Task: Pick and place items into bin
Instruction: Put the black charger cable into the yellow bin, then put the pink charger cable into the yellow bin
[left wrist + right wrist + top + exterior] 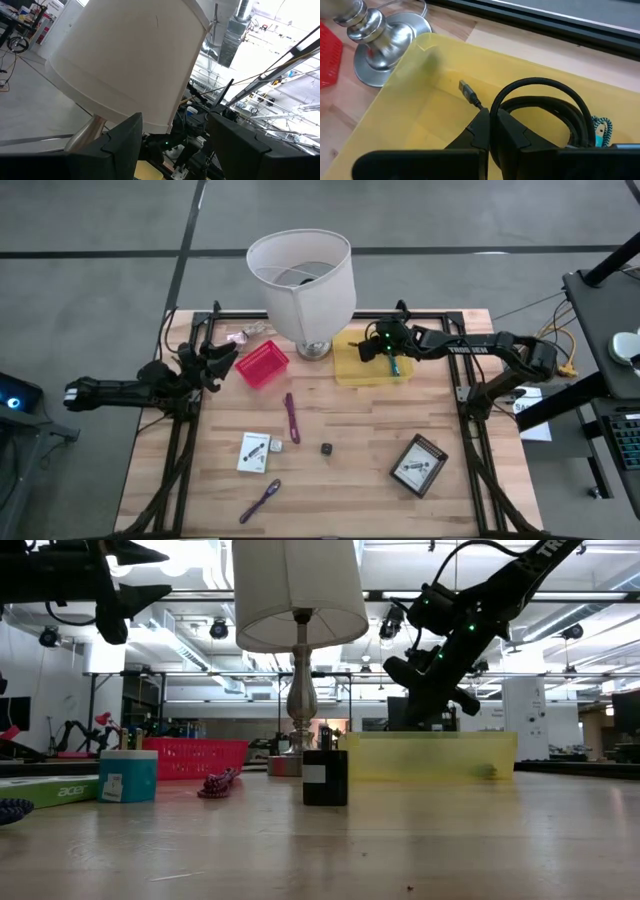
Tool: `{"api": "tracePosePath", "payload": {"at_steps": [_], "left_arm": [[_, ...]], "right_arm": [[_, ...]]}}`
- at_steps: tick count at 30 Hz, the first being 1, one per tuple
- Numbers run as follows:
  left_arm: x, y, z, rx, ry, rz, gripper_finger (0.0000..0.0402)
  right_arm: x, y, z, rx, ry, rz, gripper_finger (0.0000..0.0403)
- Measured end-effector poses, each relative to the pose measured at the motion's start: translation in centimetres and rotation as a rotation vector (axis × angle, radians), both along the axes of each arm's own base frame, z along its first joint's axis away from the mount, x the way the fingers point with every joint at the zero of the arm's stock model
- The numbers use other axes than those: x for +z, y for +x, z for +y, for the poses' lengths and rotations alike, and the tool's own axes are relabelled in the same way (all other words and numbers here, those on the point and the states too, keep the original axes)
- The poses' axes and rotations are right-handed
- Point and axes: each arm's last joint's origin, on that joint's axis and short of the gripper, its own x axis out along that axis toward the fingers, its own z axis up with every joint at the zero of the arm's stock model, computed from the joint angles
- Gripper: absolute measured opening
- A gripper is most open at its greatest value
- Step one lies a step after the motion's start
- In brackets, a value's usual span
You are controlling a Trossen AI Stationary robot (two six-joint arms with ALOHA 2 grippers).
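My right gripper (372, 348) hangs over the yellow bin (352, 370) and is shut on the coiled black cable (535, 97). A teal braided item (602, 125) lies in the bin beside it. My left gripper (222, 358) is open and raised in the air by the red basket (262, 363), facing the white lampshade (130, 60). On the wood lie two purple cord bundles, a white packet (255, 450) and the small black cube (326, 448). My right gripper pinches the cable's coil (496, 112) between its two shut fingers (515, 132), slanting down into the bin from the table's right. The loops bulge out past the fingertips, and the plug end (466, 88) sticks out over the bin floor. Whether the coil touches the floor, I cannot tell.
The tall lamp with its metal base (314, 348) stands right beside the bin's left end. A crumpled pink wrapper (245, 335) lies behind the red basket. A black box (420, 465) sits near the table's right front. Black frame rails run along both table sides.
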Motion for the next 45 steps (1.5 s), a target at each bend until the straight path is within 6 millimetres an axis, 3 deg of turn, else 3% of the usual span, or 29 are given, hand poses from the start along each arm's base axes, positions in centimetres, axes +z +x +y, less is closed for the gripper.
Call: {"api": "tracePosePath", "payload": {"at_steps": [6,15,29,38,45], "left_arm": [[0.0,0.0,0.0,0.000,0.000,0.000,0.0210],[0.0,0.0,0.0,0.000,0.000,0.001,0.0210],[0.0,0.0,0.0,-0.001,-0.001,0.000,0.0210],[0.0,0.0,0.0,-0.001,-0.001,0.000,0.0210],[0.0,0.0,0.0,-0.013,0.002,-0.001,0.0210]], "right_arm": [[-0.2,-0.2,0.1,-0.008,0.028,0.023,0.0027],[-0.4,-0.3,0.4,0.010,0.101,0.019,0.0095],[2.4,1.8,1.7,0.187,0.118,-0.092,0.0200],[5.0,3.4,5.8,0.456,0.045,-0.135,0.0227],[5.3,4.1,10.2,0.654,0.027,-0.125,0.0229]]}}
